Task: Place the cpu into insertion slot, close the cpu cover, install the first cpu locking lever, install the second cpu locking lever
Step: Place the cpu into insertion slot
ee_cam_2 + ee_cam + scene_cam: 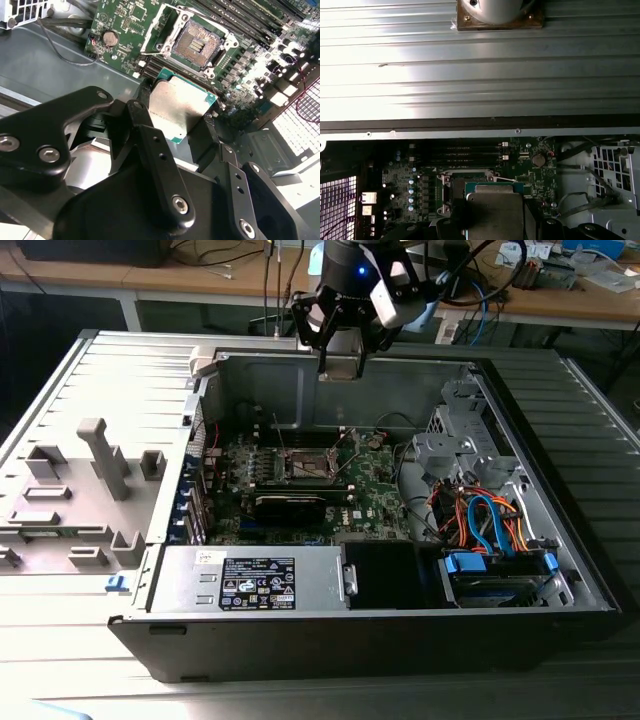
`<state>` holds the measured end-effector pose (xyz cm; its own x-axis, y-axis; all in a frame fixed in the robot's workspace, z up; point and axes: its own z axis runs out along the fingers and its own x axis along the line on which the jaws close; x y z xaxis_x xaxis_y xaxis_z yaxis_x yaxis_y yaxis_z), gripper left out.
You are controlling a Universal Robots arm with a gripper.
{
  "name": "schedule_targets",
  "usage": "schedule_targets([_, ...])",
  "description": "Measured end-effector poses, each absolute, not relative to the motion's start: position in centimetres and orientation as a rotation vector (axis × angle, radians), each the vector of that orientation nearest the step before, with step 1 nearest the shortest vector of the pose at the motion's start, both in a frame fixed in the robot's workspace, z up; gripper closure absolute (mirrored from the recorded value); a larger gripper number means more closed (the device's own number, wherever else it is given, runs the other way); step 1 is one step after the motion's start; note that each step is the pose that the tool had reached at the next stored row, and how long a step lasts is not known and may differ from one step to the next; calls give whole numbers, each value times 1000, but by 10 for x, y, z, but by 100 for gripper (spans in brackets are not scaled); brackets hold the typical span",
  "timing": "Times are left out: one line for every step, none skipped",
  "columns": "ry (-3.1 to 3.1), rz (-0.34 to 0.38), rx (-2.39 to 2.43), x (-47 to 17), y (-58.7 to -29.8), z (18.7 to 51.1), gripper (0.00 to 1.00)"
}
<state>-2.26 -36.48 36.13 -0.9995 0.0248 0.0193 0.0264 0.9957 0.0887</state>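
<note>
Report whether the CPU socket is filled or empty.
Empty: the insertion slot shows bare contacts in the second wrist view, and the gripper holds the cpu clear of it.

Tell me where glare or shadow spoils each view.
Exterior view: the pale ribbed panel on its left is washed out, while the case interior around the insertion slot lies in shade. First wrist view: strong glare on the ribbed metal surface; the motherboard is dim. Second wrist view: the cpu gleams, and glare whitens part of the motherboard.
</note>
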Motion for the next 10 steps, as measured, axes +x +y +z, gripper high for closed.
schedule_targets([-3120, -139, -40, -23, -365, 361, 45])
schedule_targets([-3120, -139, -40, -23, -365, 361, 45])
schedule_targets([-3120, -139, -40, -23, -365, 361, 45])
schedule_targets([-3120, -139, -40, -23, -365, 361, 45])
schedule_targets([-3120, -139, -40, -23, -365, 361, 45])
schedule_targets([-3120, -139, -40, -23, -366, 361, 45])
schedule_targets([-3120, -139, -40, -23, -366, 361, 45])
schedule_targets([-3120, -139, -40, -23, -366, 360, 45])
schedule_targets([-3120, -139, -40, -23, -366, 360, 45])
schedule_targets([-3120, -139, -40, -23, -366, 360, 45])
